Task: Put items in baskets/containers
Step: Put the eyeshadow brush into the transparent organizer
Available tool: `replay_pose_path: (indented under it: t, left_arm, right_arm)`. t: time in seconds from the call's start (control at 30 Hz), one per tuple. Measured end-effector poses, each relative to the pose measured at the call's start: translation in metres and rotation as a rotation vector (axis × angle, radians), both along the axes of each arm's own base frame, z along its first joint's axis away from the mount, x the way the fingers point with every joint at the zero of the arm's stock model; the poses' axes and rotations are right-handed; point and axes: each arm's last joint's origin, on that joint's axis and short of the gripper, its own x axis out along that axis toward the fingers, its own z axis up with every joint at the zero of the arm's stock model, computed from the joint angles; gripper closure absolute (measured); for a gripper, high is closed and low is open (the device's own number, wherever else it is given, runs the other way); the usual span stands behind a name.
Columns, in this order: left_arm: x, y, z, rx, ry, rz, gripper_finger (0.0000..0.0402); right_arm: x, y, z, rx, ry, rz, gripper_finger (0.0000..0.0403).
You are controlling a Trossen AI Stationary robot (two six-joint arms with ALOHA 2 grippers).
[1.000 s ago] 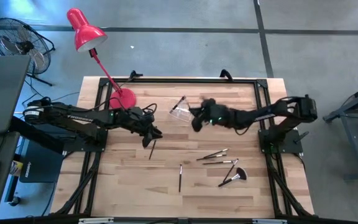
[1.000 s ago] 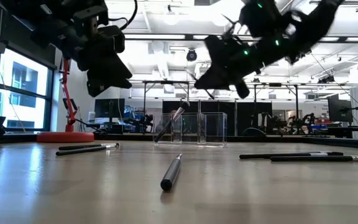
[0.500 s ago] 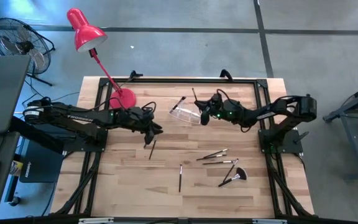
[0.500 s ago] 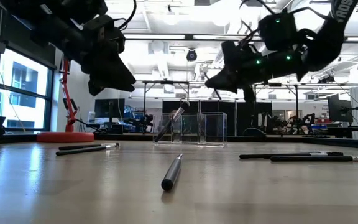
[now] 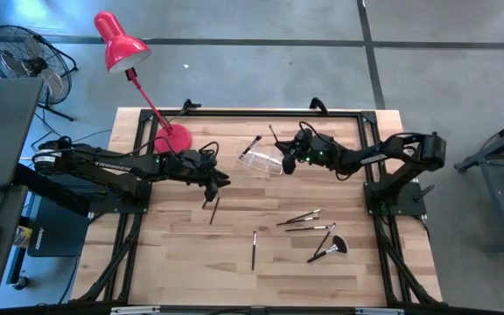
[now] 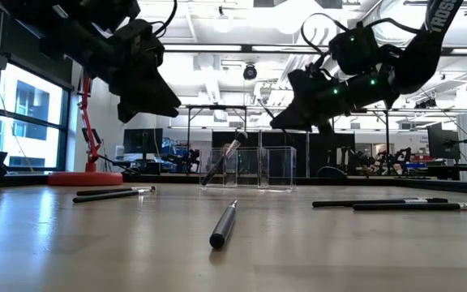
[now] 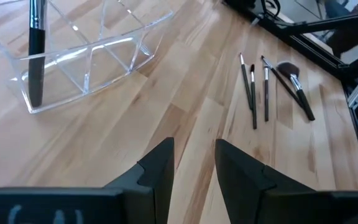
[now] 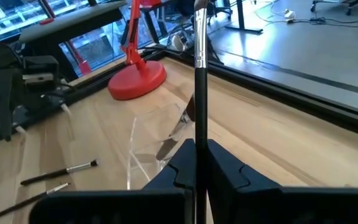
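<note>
The wooden table holds a few things. A red lamp's round base sits near the back on the left. A clear holder sits at the back middle with one brush leaning in it. Two brushes lie left of the middle, another nearer the front. Five brushes lie together on the right, and the fan brush is among them.

My overhead camera looks straight down on the whole table. My low one sits at table height, facing level into the room. Each wrist camera looks close along its own fingers. All four views share the clear holder near the red lamp.
</note>
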Motion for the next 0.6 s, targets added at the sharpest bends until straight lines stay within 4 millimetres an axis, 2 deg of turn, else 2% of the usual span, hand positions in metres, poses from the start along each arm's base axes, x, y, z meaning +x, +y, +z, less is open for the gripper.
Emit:
replay_pose_path:
  t: [0.3,0.6]
  left_arm:
    - [0.0,0.0,0.0,-0.014,-0.001,0.008,0.0287]
    - [0.0,-0.001,0.0,-0.028,0.002,-0.012,0.0287]
  right_arm:
    - [0.006,-0.002,-0.013,-0.006,-0.01,0.0,0.0393]
    - [0.003,-0.006,-0.019,-0.077,0.08,-0.035,0.0393]
